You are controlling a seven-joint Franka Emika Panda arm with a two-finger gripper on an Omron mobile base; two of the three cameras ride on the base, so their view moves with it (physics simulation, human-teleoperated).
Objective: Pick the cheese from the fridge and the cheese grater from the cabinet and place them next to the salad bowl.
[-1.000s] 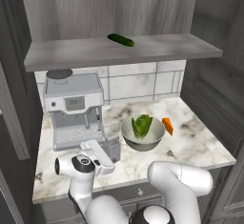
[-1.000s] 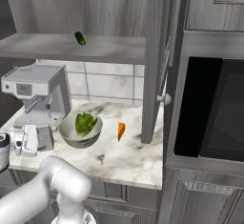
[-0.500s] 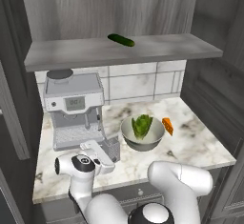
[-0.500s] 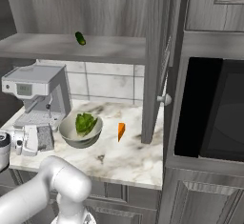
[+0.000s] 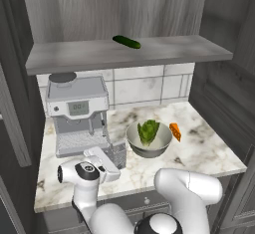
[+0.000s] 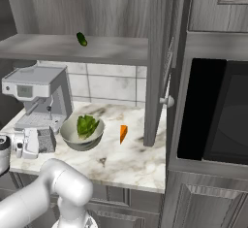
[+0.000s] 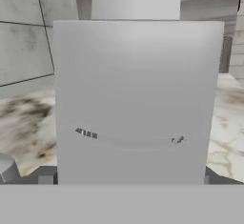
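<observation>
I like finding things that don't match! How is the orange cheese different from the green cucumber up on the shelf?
The cheese is orange and wedge-shaped; the cucumber is dark green, long and rounded. The cheese sits low on the marble counter, right beside the salad bowl; the cucumber lies high up on the open shelf, alone. Both are small foods, smaller than the bowl.

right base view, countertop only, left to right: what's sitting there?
White gripper at the small grey metal box grater → round grey salad bowl with green lettuce → small orange cheese wedge. The grey coffee machine stands behind the grater and bowl, so its slot in the order is unclear.
</observation>
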